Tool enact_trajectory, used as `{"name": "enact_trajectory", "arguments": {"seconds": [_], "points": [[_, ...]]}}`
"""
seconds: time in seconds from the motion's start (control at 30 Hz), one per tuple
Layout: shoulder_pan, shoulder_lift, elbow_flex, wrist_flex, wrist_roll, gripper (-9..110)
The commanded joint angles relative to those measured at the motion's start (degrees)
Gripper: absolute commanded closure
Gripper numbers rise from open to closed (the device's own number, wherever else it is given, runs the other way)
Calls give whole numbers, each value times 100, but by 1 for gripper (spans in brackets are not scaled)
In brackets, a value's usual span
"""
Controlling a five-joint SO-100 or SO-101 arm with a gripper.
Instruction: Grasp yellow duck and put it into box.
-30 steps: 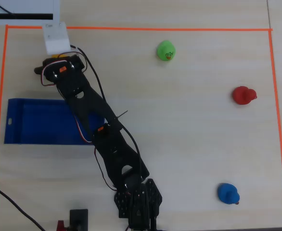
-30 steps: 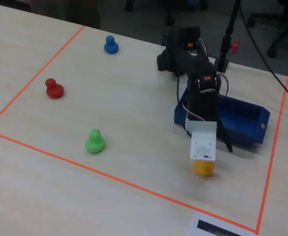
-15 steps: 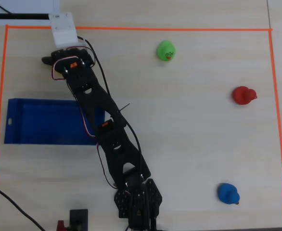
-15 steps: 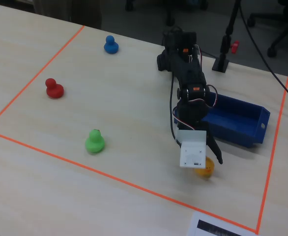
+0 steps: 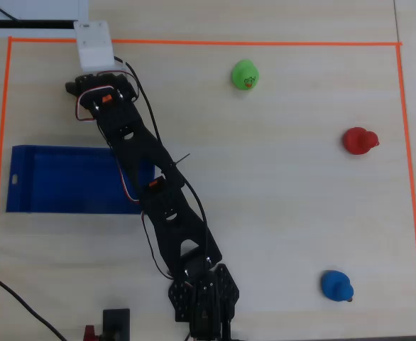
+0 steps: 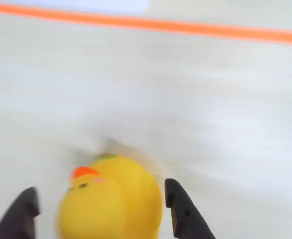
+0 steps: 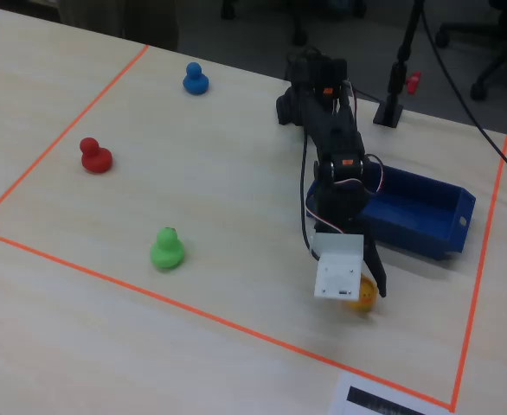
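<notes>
The yellow duck (image 6: 111, 199), with its orange beak, fills the bottom of the wrist view on the pale table. It sits between my gripper's (image 6: 102, 199) two dark fingers (image 6: 180, 209), which stand open on either side; a gap shows at the left one. In the fixed view the duck (image 7: 366, 296) peeks out beside the white wrist camera block (image 7: 338, 270), just in front of the blue box (image 7: 426, 212). From overhead the duck is hidden under the arm's head, a little beyond the box (image 5: 52, 181).
A green duck (image 5: 245, 74), a red duck (image 5: 358, 141) and a blue duck (image 5: 336, 285) stand apart on the right of the overhead view. Orange tape (image 5: 208, 42) frames the work area. The arm (image 5: 155, 192) crosses the box's right end.
The arm has stretched out toward the orange tape line and the open gripper has come down around the yellow duck. The other ducks and the box have not moved.
</notes>
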Motion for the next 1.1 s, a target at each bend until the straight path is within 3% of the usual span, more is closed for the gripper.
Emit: {"name": "enact_trajectory", "arguments": {"seconds": [0.0, 0.1, 0.2, 0.23, 0.57, 0.93, 1.07], "points": [[-70, 123, 97, -132, -18, 74], [-70, 123, 123, -105, -26, 76], [-79, 123, 123, -88, 18, 99], [-79, 123, 114, -79, 44, 101], [158, 914, -396, 905, 844, 101], [457, 3577, -598, 4711, 1679, 101], [-18, 4518, 1028, 5150, 2118, 101]]}}
